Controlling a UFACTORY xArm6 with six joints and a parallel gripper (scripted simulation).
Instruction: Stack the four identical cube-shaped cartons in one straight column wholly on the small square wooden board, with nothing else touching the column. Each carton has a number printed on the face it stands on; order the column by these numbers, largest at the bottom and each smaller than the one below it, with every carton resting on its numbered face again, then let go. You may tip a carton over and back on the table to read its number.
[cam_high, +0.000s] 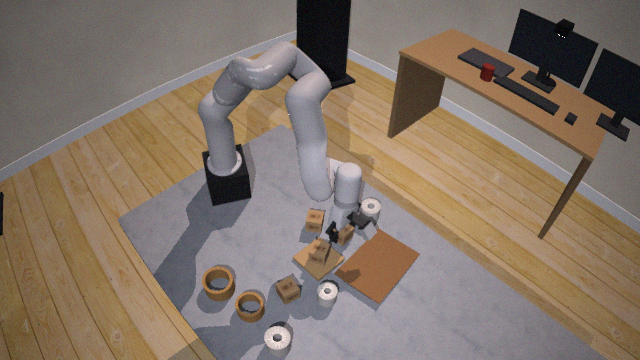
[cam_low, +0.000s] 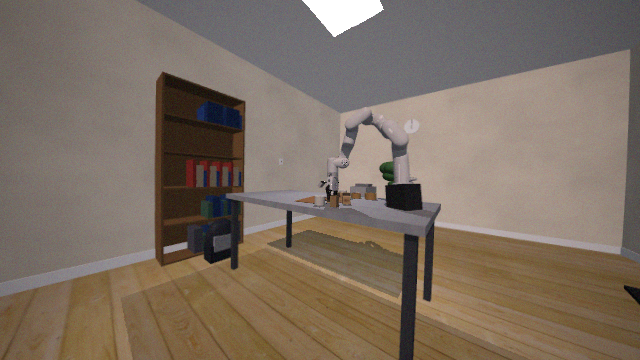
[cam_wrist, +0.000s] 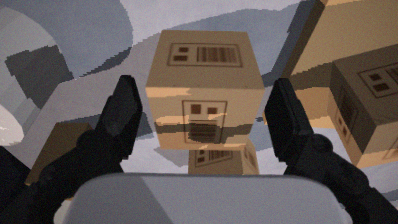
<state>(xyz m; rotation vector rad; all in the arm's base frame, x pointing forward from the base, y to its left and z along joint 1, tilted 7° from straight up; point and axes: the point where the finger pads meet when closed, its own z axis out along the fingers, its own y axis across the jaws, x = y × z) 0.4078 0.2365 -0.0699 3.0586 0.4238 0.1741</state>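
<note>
Four boxes are waiting, and the hand is spreading around one

The robot's hand (cam_high: 346, 227) (cam_low: 331, 192) (cam_wrist: 204, 92) is pointing down and holding its fingers wide apart. One small box (cam_high: 345, 234) (cam_low: 334, 201) (cam_wrist: 205, 90) is showing between the open fingers in the wrist view, and nothing is pinching it.

The next places are going by the top view, with the square wooden board (cam_high: 304, 259) (cam_wrist: 362, 27) being the middle of the clock. The box by the fingers is sitting off the board, between 1 and 2 o'clock. A second box (cam_high: 320, 251) (cam_wrist: 372, 97) is sitting on the board. A third box (cam_high: 315, 220) (cam_low: 346, 199) (cam_wrist: 215, 161) is resting off it at 12 o'clock, and a fourth box (cam_high: 288, 289) is resting at 8 o'clock. No box is sitting on top of another.

A flat brown sheet (cam_high: 378, 265) (cam_low: 307, 199) is lying at 3 o'clock. One white roll (cam_high: 327, 298) is standing near 5 o'clock, another white roll (cam_high: 277, 346) is standing at 7 o'clock, and a third white roll (cam_high: 370, 213) (cam_low: 319, 201) is standing past the hand, between 1 and 2 o'clock. A small orange ring (cam_high: 250, 316) is lying at 8 o'clock, and a bigger orange ring (cam_high: 218, 295) is lying near 9 o'clock.
</note>
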